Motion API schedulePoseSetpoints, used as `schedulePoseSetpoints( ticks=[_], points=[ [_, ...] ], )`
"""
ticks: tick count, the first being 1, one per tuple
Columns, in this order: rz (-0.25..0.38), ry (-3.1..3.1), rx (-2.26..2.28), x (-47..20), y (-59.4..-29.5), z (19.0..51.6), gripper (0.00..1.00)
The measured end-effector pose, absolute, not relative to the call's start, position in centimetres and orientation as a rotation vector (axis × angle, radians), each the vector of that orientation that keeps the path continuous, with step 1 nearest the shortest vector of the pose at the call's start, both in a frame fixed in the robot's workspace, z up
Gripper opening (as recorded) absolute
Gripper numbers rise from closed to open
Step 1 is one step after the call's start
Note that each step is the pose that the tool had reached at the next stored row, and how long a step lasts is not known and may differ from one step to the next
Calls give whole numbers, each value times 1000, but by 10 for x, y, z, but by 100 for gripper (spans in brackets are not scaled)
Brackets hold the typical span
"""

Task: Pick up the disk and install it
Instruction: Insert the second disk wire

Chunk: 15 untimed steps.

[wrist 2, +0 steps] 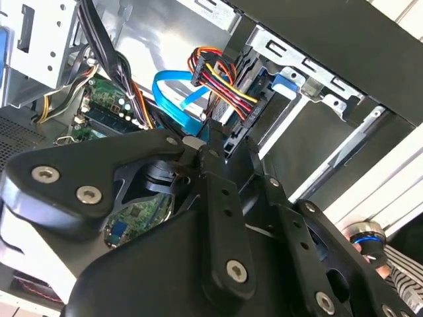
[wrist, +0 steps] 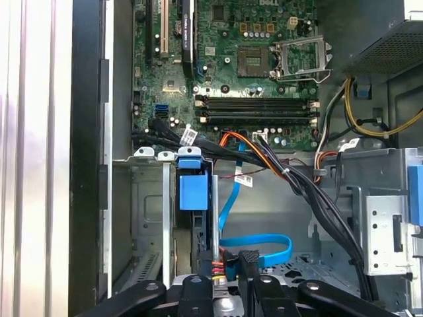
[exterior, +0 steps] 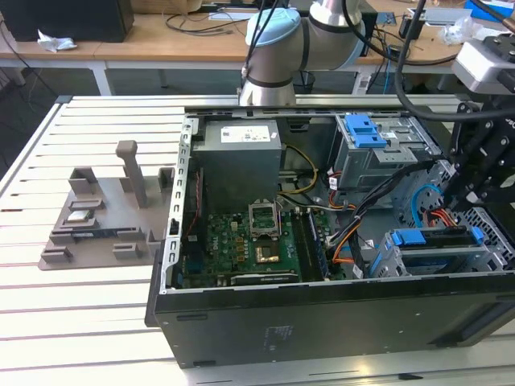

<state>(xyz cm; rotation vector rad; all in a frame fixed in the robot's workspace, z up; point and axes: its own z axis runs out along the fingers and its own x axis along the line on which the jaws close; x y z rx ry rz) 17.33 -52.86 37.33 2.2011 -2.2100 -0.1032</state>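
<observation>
Slatted white table (exterior: 96,322) with the open PC case (exterior: 322,322) lying on its side, taking up the middle and the 3 o'clock half of the exterior view. Arm (exterior: 282,48) comes in from 12 o'clock.

Inside the case, the power supply (exterior: 241,153) sits toward 11 o'clock and the motherboard (exterior: 241,257) is directly at its 6 o'clock. The CPU socket (exterior: 265,217) is open.

Grey parts fixture (exterior: 96,225) is on the table at 9 o'clock, well apart from the case.

Drive cage (exterior: 418,261) is in the case's 4 o'clock corner. The disk (exterior: 434,238) sits in that cage, and we see its blue carrier frame in both wrist views (wrist: 193,191) (wrist 2: 285,82) (edge-on, label not visible).

Gripper (exterior: 460,197) hangs just above the cage, near the disk's cabled end. In both wrist views (wrist 2: 201,146) (wrist: 228,285) we can't tell how far open it is or whether it grips anything.

Blue SATA cable (wrist: 264,251) loops on the case floor beside the cage.
</observation>
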Motion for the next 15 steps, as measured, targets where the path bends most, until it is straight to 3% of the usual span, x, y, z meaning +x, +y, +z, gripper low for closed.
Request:
schedulePoseSetpoints(
  ticks=[3,5,15],
  points=[
    [-103,-2210,2201,173,-529,373,29],
    [-103,-2210,2201,173,-529,373,16],
    [-101,-2209,2200,170,-540,358,16]
  ],
)
